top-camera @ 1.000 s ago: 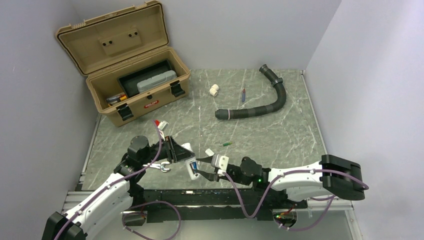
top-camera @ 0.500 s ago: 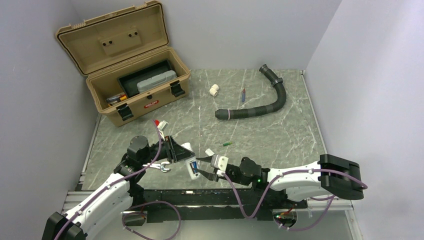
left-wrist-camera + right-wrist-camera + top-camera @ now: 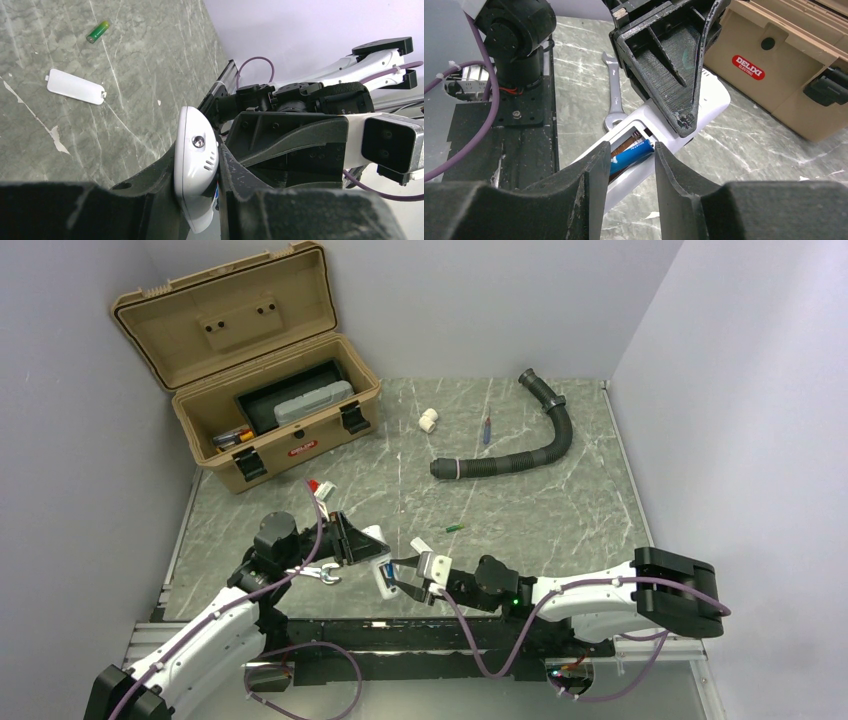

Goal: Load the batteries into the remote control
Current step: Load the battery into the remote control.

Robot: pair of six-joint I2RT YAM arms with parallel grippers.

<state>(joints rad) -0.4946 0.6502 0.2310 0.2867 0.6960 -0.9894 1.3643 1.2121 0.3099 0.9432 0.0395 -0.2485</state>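
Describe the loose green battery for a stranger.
Find the black ribbed hose on the far half of the table. Just this side of its nearer end lies the battery, a tiny yellow-tipped green cylinder; the neighbouring cover is flat and white.

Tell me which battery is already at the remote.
The blue battery: it is at the remote's open compartment, while the green battery lies loose on the table.

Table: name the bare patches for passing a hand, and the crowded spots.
Widest bare patch: right of the green battery, nearer than the hose. Smaller one between toolbox and hose. Crowded: the near edge, around the remote control, wrench and cover piece.
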